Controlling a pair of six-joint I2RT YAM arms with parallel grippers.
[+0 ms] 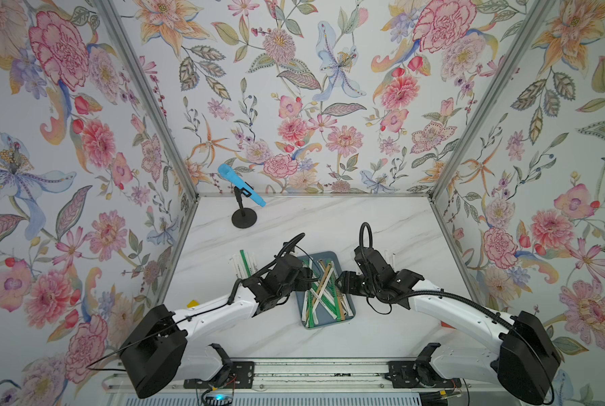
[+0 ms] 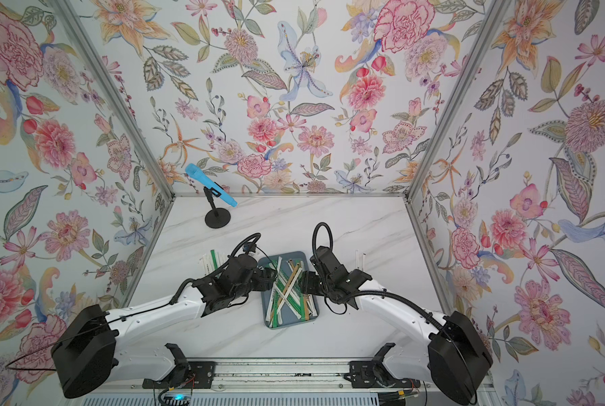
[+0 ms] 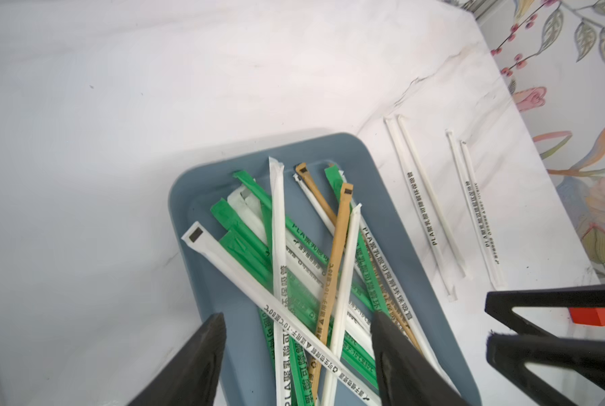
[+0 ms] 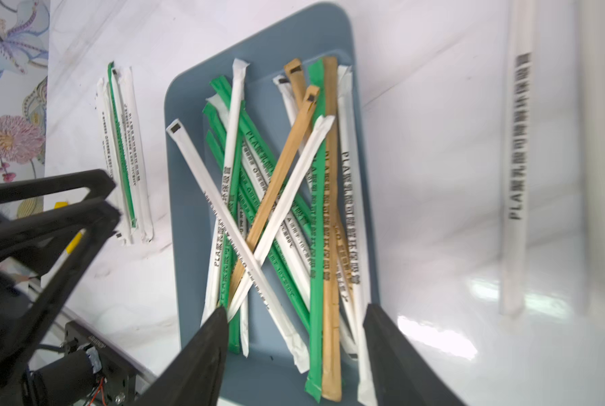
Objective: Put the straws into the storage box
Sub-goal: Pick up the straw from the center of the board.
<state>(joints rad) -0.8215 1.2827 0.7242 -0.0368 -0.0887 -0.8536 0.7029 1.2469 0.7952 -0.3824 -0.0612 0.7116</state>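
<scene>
- Straws [image 1: 324, 291] in green, white and tan-brown wrappers lay crossed over each other inside the storage box [image 1: 329, 256].
- The box stood on the white marble table [image 1: 329, 225], between the two arms.
- The left gripper [image 3: 299, 316] hovered over the left side of the box. Its fingers were apart and nothing was clamped between them.
- The right gripper [image 4: 295, 309] hung at the right edge of the box, also with fingers apart and empty.
- One fingertip [image 4: 216, 323] of the right gripper was just beside the end of a white straw. I could not tell if they touched.
- A green and white bundle [image 4: 123, 151] of straws lay on the table to the left of the box, apart from it.
- Four white straws [image 3: 421, 207] lay in two pairs on the table to the right of the box.
- A red block [image 3: 589, 316] showed behind the finger frame of the right gripper in the left wrist view.
- A blue microphone [image 1: 241, 186] sat on a black stand at the far left of the table, well apart from the box.
</scene>
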